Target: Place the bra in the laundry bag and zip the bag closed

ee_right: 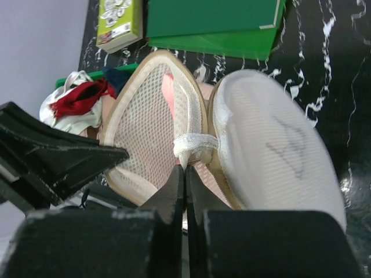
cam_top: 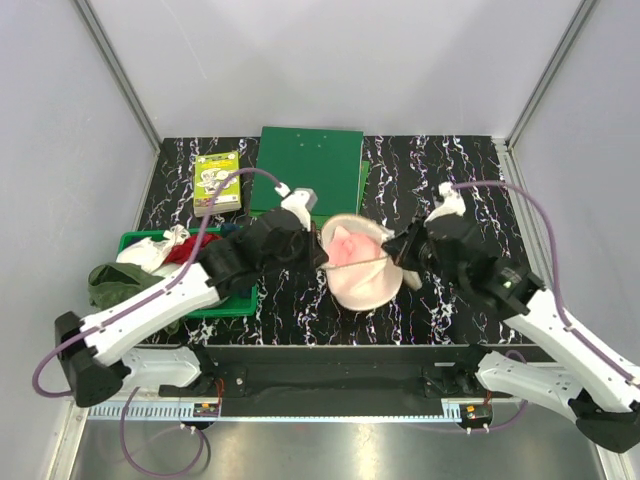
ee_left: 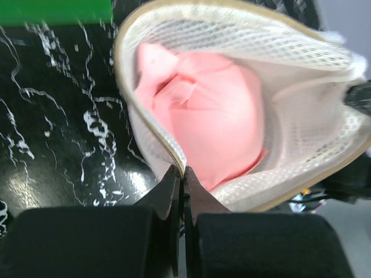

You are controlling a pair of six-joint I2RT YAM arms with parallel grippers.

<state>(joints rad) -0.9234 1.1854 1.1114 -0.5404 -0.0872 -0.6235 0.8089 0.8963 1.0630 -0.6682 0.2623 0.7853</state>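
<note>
Left wrist view: the left gripper is closed tight, pinching the tan zip rim of the round cream-white mesh laundry bag. Inside the gaping bag lies the light pink soft fabric bra. Opposite, the right gripper is likewise clamped on the white fabric band joining the bag's two halves. Around them spreads the black white-veined table. A green plastic basket holding a red cloth stands to the left, and a flat green board lies behind.
</note>
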